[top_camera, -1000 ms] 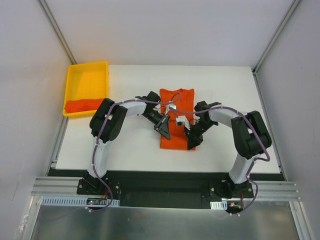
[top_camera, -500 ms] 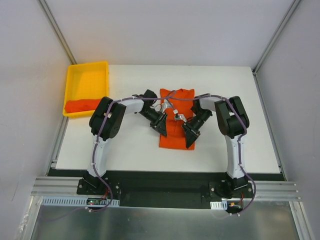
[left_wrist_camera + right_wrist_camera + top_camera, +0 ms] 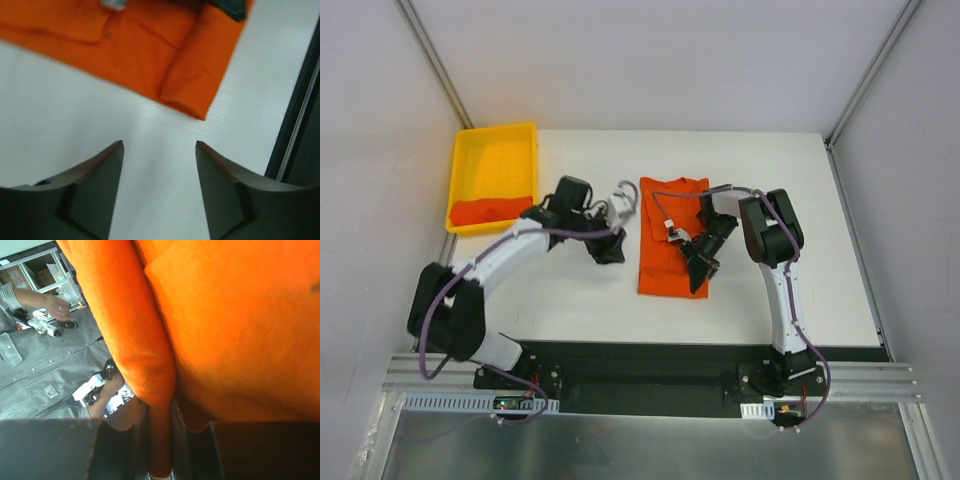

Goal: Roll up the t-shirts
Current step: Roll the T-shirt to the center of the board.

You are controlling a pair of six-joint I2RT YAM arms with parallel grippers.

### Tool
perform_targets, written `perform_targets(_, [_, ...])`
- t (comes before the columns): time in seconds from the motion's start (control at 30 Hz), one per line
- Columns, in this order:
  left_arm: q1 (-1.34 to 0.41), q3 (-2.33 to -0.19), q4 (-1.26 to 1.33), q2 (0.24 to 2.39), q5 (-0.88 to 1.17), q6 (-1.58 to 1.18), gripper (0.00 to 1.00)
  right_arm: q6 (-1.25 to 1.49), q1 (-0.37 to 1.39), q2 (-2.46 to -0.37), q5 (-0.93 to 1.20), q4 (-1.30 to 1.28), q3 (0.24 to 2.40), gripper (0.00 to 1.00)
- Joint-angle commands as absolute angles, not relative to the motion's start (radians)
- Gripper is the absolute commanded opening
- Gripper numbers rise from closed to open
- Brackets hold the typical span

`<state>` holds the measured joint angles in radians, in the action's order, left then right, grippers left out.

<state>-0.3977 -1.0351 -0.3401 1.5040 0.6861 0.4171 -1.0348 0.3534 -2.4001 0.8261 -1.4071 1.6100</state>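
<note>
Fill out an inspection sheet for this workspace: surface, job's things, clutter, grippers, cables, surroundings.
Surface: white table, no stains seen.
Job's things: the mid-table t-shirt, orange, lies folded into a long strip; a second t-shirt, also orange, lies rolled up in the yellow tray at the far left corner.
Clutter: nothing seen.
Grippers: left gripper open over the table beside the strip, holding nothing; right gripper shut on a fold of the mid-table t-shirt.
Cables: purple cables run along both arms; one arcs above the strip's far end.
Surroundings: grey walls on three sides; metal rail along the near edge.
</note>
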Motion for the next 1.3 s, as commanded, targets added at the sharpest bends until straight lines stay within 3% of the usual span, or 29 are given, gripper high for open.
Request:
perform_targets(0.0, [-0.676, -0.826, -0.108, 1.312, 0.459, 0.78, 0.66, -0.943, 0.356, -2.47, 0.765, -1.473, 1.678, 0.09])
perform_targets(0.23, [-0.86, -0.701, 0.139, 1.391, 0.394, 0.903, 0.64, -0.956, 0.356, -2.477, 0.77, -1.488, 1.683, 0.08])
perform_targets(0.53, [-0.916, -0.701, 0.216, 1.544, 0.358, 0.988, 0.59, -0.963, 0.357, -2.482, 0.773, -1.5, 1.689, 0.07])
perform_targets(0.73, [-0.917, -0.739, 0.137, 1.635, 0.328, 1.071, 0.42, -0.985, 0.357, -2.494, 0.779, -1.523, 1.703, 0.07])
perform_targets(0.83, [-0.917, -0.747, 0.046, 1.657, 0.36, 1.164, 0.29, -0.997, 0.354, -2.491, 0.787, -1.522, 1.695, 0.13])
perform_targets(0.87, [-0.919, -0.755, 0.025, 1.669, 0.36, 1.187, 0.24, -0.999, 0.353, -2.481, 0.79, -1.517, 1.687, 0.16])
perform_targets(0.9, [-0.92, -0.794, -0.053, 1.686, 0.359, 1.184, 0.2, -0.997, 0.348, -2.471, 0.798, -1.508, 1.68, 0.3])
perform_targets(0.93, [-0.922, -0.814, -0.078, 1.716, 0.359, 1.172, 0.16, -0.999, 0.336, -2.461, 0.801, -1.488, 1.669, 0.56])
perform_targets(1.0, [-0.92, -0.839, -0.126, 1.727, 0.388, 1.169, 0.11, -0.993, 0.31, -2.413, 0.793, -1.465, 1.654, 0.96])
perform_targets(1.17, [-0.917, -0.883, -0.207, 1.727, 0.471, 1.12, 0.01, -1.044, 0.14, -2.263, 0.891, -1.535, 1.779, 0.96])
perform_targets(1.27, [-0.908, -0.928, -0.273, 1.741, 0.52, 1.08, 0.0, -1.1, 0.065, -1.982, 0.804, -1.426, 1.723, 0.96])
